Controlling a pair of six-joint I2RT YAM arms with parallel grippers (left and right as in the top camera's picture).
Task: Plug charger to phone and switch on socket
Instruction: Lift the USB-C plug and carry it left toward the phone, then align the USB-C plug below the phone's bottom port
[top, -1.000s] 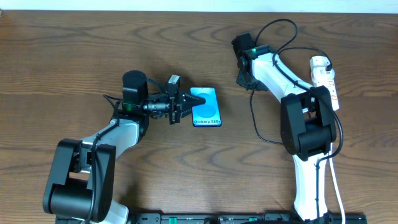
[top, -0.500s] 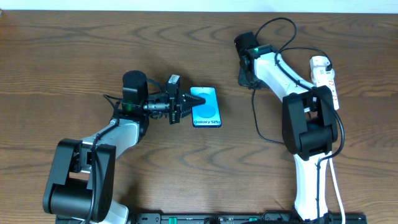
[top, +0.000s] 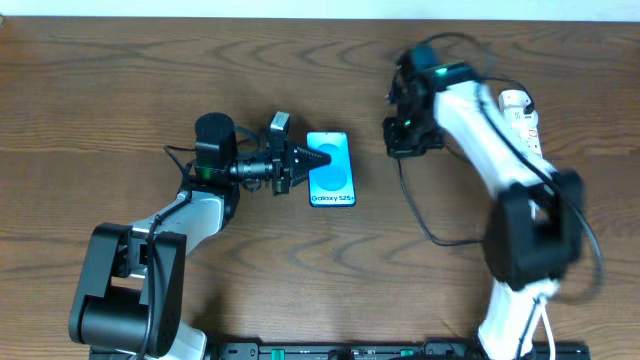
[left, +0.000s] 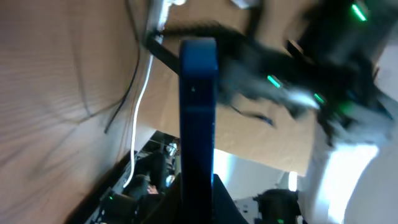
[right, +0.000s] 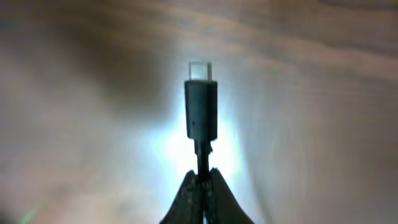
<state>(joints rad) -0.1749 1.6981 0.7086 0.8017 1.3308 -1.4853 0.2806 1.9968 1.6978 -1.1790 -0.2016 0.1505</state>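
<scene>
Pinching the slim blue-screen phone (top: 335, 178) by its left side, mid-frame, the left claw (top: 301, 164) likely stops it sliding. The right claw (top: 404, 138), upper right, grips the thin black charger cable (right: 201, 112), plug tip free to push in.

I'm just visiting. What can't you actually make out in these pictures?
- Charging port of the phone: too small in the overhead view; the left wrist view shows only a blurred edge.
- Switches on the socket: overhead view, blurred and partly behind the right arm.
- Cable of the charger: right wrist view, hidden below the plug by the right gripper.
</scene>
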